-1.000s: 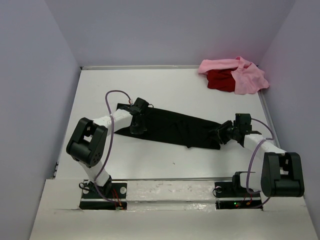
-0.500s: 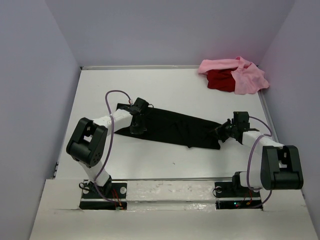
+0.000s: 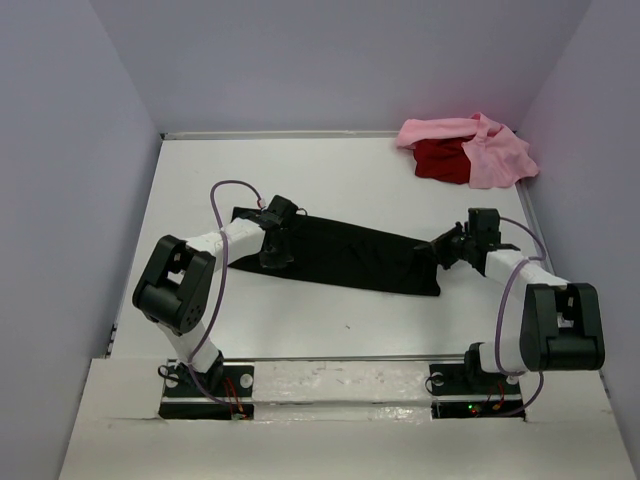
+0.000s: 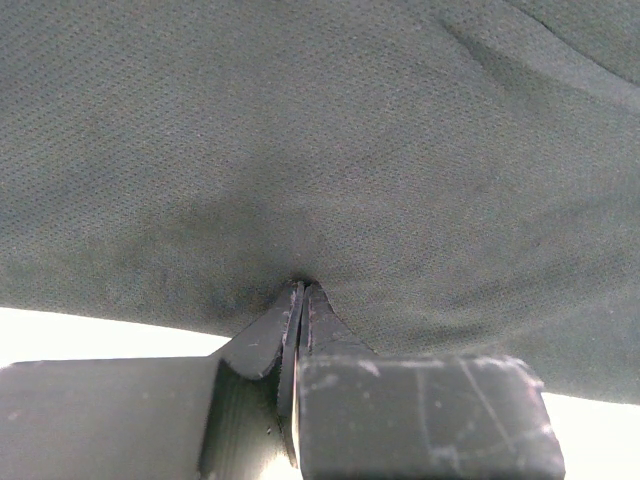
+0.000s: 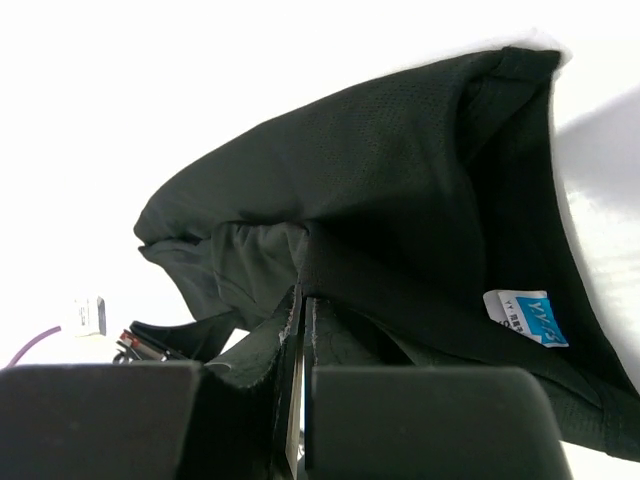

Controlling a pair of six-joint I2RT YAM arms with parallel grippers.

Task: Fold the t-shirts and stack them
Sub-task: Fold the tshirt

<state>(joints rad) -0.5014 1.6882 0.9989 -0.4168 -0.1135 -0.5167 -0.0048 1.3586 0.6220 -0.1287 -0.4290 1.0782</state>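
Observation:
The black t-shirt lies stretched across the middle of the table as a long strip. My left gripper is shut on its left part; in the left wrist view the fingertips pinch the black cloth. At the strip's right end my right gripper is shut on the bunched fabric. The right wrist view shows that cloth lifted between the jaws, with a small blue and white label on it. A pink t-shirt and a red t-shirt lie heaped at the far right corner.
The white table is walled in by pale lavender panels on the left, back and right. The pink and red heap fills the far right corner. Both arm bases stand on a rail at the near edge.
My right gripper has closed on the shirt's right end and drawn it slightly back and up. The cloth's near right edge is now straighter. The left arm has not moved.

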